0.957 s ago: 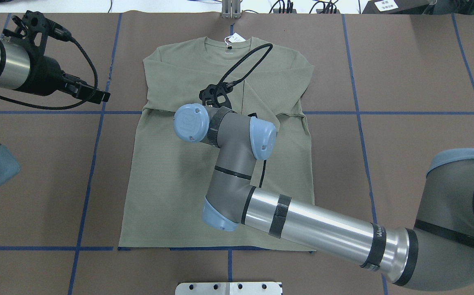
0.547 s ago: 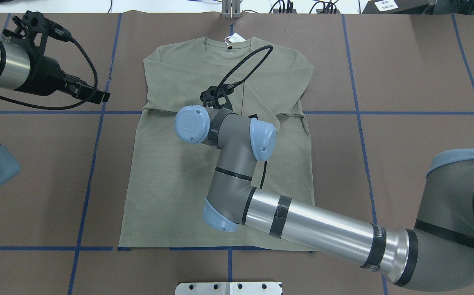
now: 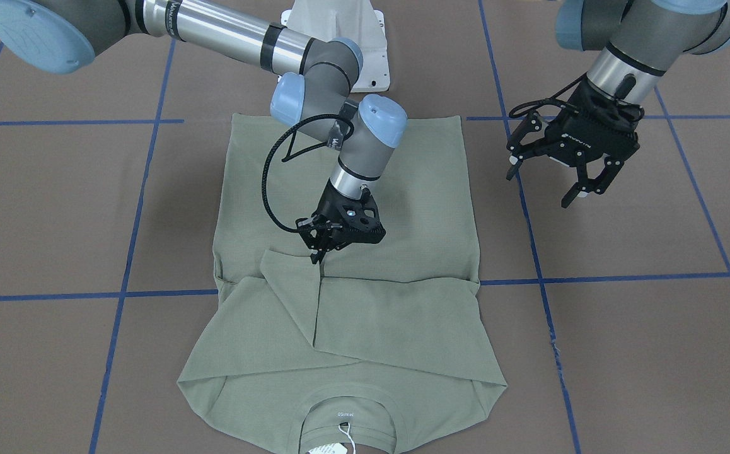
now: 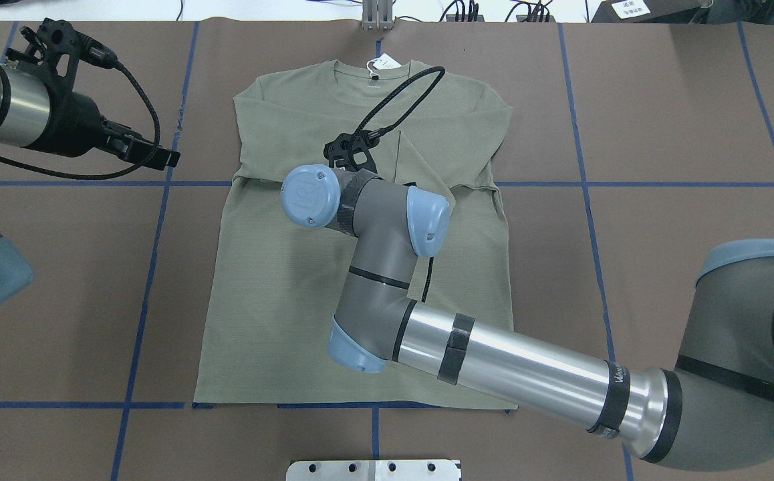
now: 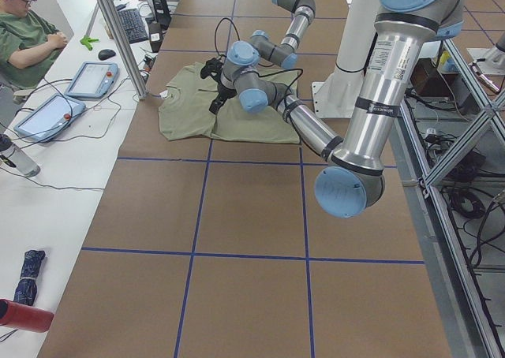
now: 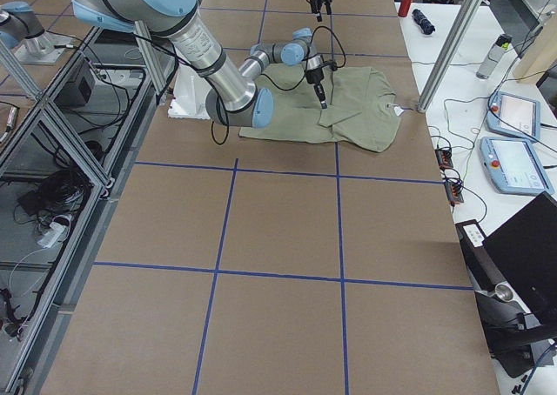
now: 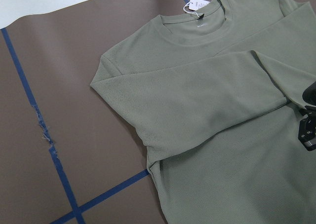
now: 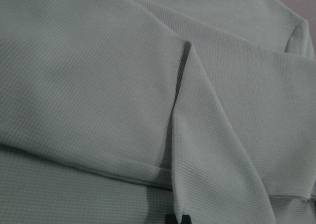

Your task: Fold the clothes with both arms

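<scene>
Brown bench (image 4: 661, 133), sage-green shirt (image 4: 273, 280) flat at its centre, collar away from the robot.
Left hand (image 3: 551, 180) hangs over bare bench beside the shirt, fingers spread and holding nothing, likely kept clear. Both sleeves (image 3: 396, 315) lie crossed over the chest, narrowing it for folding. Right hand (image 3: 316, 252) touches the turned-down end of one sleeve, fingers drawn together. I cannot tell whether cloth is pinched.

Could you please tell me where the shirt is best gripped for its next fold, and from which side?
Probably the shirt at its two hem corners, each tool sliding in low from its own outer side. The hem lies flat and straight; the folded sleeves across the chest would be disturbed by a grip there.
</scene>
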You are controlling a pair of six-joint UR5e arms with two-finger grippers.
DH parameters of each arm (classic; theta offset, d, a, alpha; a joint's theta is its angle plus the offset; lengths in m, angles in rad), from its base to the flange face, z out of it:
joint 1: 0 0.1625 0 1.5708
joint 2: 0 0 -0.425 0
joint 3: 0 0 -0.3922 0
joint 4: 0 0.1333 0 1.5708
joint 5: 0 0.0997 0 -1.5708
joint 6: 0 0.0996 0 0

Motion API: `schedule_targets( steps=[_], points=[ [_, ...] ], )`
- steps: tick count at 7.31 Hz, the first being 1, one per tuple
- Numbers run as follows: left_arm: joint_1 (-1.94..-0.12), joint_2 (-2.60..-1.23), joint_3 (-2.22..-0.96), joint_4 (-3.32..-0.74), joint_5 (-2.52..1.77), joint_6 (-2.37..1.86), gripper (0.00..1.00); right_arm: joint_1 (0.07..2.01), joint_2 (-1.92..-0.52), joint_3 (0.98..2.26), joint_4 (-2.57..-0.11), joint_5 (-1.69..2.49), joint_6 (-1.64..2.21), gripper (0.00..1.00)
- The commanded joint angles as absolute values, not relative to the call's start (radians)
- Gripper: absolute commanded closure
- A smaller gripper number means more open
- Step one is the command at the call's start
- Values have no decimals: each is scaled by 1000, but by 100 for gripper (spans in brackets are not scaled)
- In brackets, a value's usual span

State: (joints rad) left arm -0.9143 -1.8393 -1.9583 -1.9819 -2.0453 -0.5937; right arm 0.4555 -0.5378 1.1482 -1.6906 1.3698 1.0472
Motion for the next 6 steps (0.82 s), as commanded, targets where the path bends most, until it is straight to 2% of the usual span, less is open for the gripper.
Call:
schedule_targets(
  steps=[1, 3, 6],
  points=[
    [-914, -1839, -1959, -1982, -2046, -595, 0, 521, -557, 1189, -1698, 1399, 976, 100],
    [-913, -1839, -1959, -1982, -2046, -595, 0, 604, -677, 1296, -1689, 1408, 828, 100],
    [-913, -1839, -1959, -1983, -2045, -597, 0, 663, -718, 1301, -1687, 1407, 764, 100]
  ],
)
